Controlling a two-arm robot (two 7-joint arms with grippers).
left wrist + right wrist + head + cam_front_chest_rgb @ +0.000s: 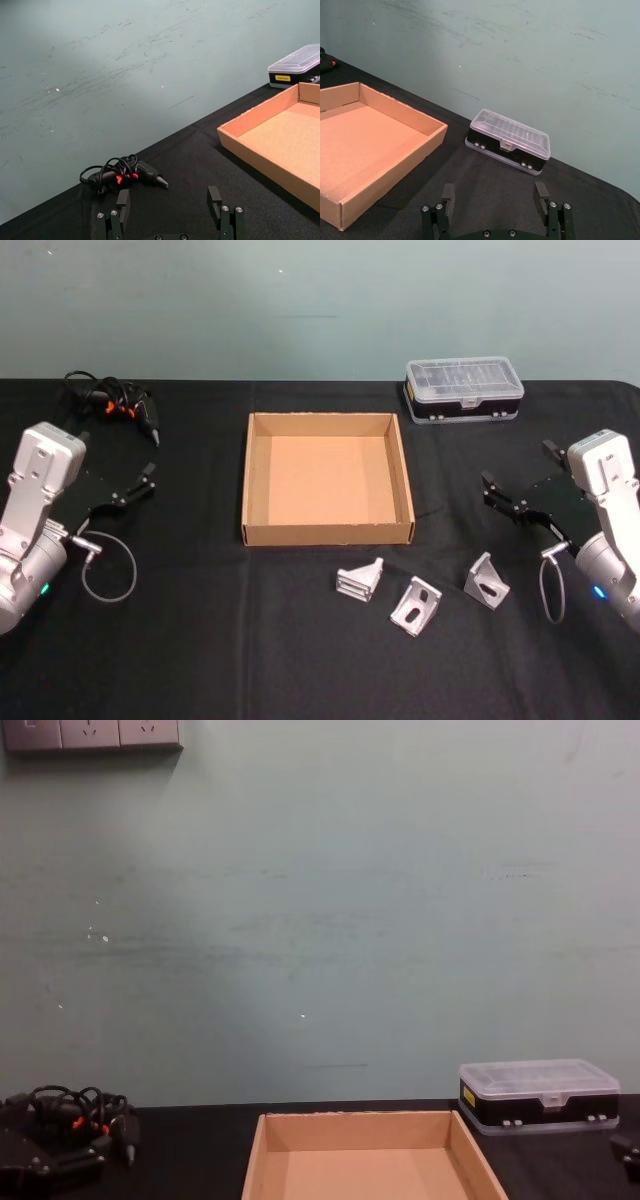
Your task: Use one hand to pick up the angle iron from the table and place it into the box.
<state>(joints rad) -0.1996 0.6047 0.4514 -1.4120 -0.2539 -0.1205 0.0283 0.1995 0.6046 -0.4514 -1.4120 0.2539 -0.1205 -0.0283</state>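
Left pincer (169, 201): fingers apart, held over the table (200, 640), well to the left of the box (327, 534). Right pincer (494, 194): fingers likewise apart, well to the right of the box. Pincers, two. Box, one: tan cardboard, low walls, open top. Angle irons, three, all lying on the table in front of the box's near wall, toward its right half, each apart from the others. Left angle iron (361, 578) sits closest to that wall, middle angle iron (416, 605) farthest forward from it, right angle iron (487, 581) out past the box's near right corner. Black case with clear lid (463, 390), one, behind the box's far right corner. Corded tool (115, 405), one, cable bundled, off beyond the box's far left corner.
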